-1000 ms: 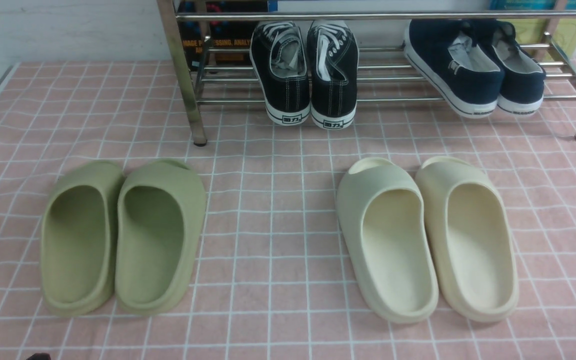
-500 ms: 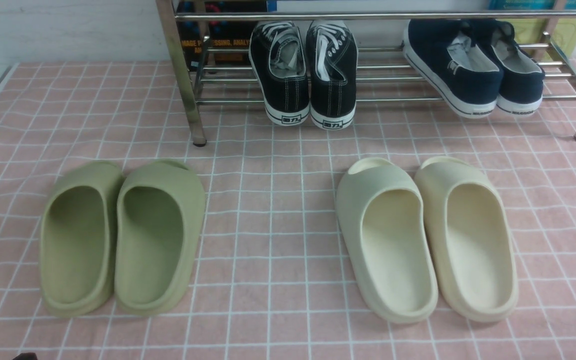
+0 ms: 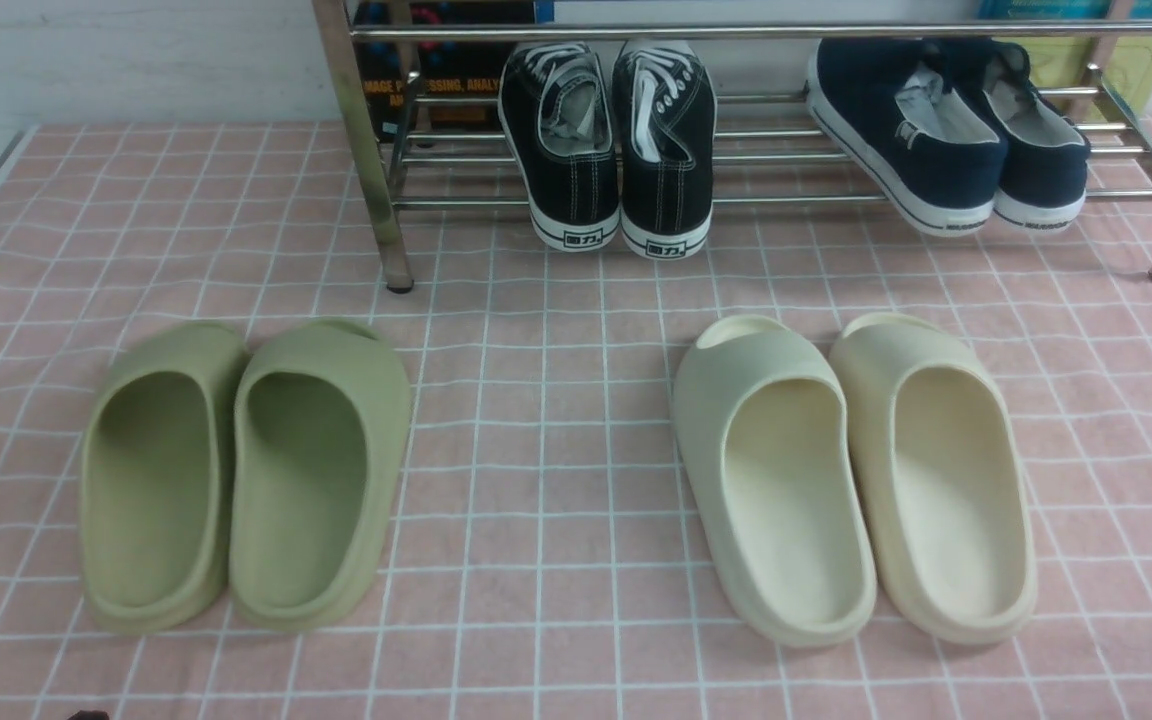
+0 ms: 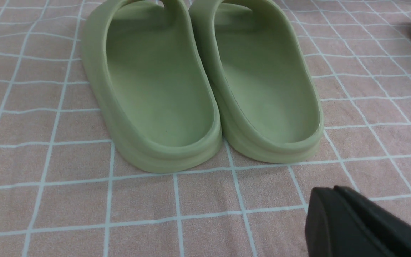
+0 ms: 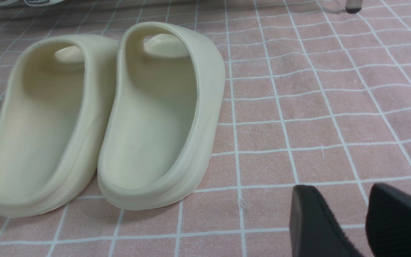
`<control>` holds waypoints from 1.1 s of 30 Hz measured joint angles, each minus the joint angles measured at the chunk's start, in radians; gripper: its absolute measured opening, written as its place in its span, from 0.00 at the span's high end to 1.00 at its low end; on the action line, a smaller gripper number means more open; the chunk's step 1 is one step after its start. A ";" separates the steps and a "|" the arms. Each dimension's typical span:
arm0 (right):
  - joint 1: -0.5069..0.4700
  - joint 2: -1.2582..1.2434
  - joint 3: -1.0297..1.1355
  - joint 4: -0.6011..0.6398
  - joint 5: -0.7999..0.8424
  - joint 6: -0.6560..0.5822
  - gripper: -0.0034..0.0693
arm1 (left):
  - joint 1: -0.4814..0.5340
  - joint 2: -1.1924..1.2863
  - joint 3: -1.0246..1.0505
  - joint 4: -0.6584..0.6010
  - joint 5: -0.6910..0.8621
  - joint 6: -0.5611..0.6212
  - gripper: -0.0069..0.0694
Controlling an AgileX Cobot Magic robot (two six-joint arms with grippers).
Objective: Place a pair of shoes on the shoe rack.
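Right gripper low at the lower right of its wrist view, fingers a narrow gap apart, empty; left gripper showing only one dark finger, so spread impossible to tell. Both well back from the rack. Sneakers already on the lowest bars, upper middle of the front view, side by side, heels outward and poking past the front bar. Task apparently done; at most a nudge further in. Black canvas, white laces, white stitching, white soles with a small heel label. Green slides and cream slides on the checked cloth, lower left and lower right.
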 joint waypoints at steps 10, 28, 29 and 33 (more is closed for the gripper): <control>0.000 0.000 0.000 0.000 0.000 0.000 0.62 | 0.000 0.000 0.000 -0.001 0.000 0.000 0.88; 0.000 0.000 0.000 0.000 0.000 0.000 0.62 | 0.000 0.000 0.000 -0.001 0.000 0.000 0.86; 0.000 0.000 0.000 0.000 0.000 0.000 0.62 | 0.000 0.000 0.000 -0.001 0.000 0.000 0.86; 0.000 0.000 0.000 0.000 0.000 0.000 0.62 | 0.000 0.000 0.000 -0.001 0.000 0.000 0.86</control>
